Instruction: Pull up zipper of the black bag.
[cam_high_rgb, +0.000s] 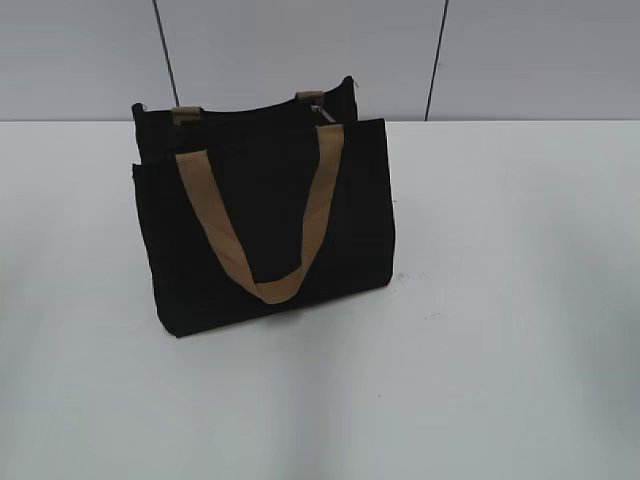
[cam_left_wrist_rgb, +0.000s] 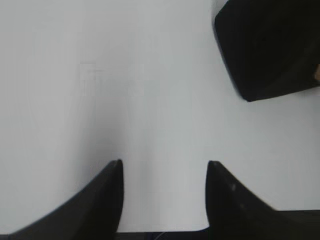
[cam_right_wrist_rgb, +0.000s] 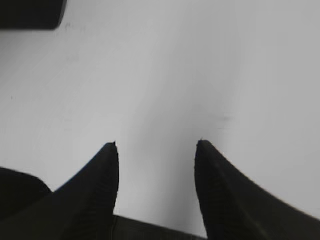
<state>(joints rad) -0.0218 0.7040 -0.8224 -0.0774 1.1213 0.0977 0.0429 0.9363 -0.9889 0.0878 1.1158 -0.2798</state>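
Observation:
The black bag (cam_high_rgb: 265, 220) stands upright on the white table, left of centre in the exterior view, with a tan loop handle (cam_high_rgb: 270, 285) hanging down its front. A small silvery zipper tab (cam_high_rgb: 325, 113) shows at the top edge near the right end. Neither gripper shows in the exterior view. My left gripper (cam_left_wrist_rgb: 164, 167) is open and empty over bare table, and a corner of the bag (cam_left_wrist_rgb: 270, 50) lies far ahead to its right. My right gripper (cam_right_wrist_rgb: 156, 145) is open and empty, and a bag corner (cam_right_wrist_rgb: 30, 12) is far ahead to its left.
The white table (cam_high_rgb: 500, 300) spreads around the bag. A grey panelled wall (cam_high_rgb: 300, 50) stands behind the table's far edge.

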